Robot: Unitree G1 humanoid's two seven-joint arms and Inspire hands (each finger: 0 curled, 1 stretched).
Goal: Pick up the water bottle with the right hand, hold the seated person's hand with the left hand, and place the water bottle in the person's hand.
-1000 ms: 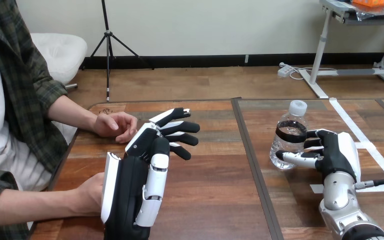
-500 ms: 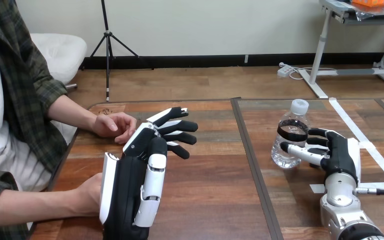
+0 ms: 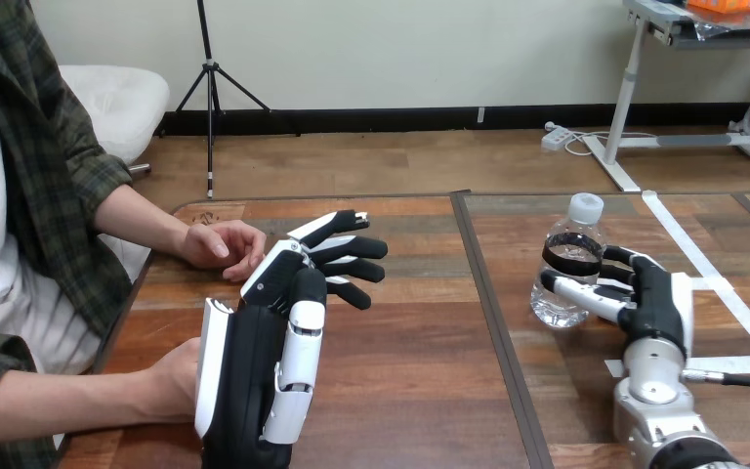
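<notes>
Leftward and a little nearer the bottle, the right hand [image 3: 656,303] has closed in over the last second, its thumb now higher across the front, while the left hand [image 3: 254,362] has hardly changed. A clear plastic water bottle with a white cap and a black label band [image 3: 568,256] stands upright on the brown wooden table [image 3: 400,391], in its right half and closer to the far edge than the near one. The right hand grasps it from the right: the thumb lies across its front below the band, and the fingers [image 3: 627,259] curl round its right side. The left hand is raised near the table's left edge, fingers released and spread toward the right. One person's hand [image 3: 223,244] rests by the far left corner; the other [image 3: 178,376] lies at the left edge, just beside the left hand, contact unclear.
</notes>
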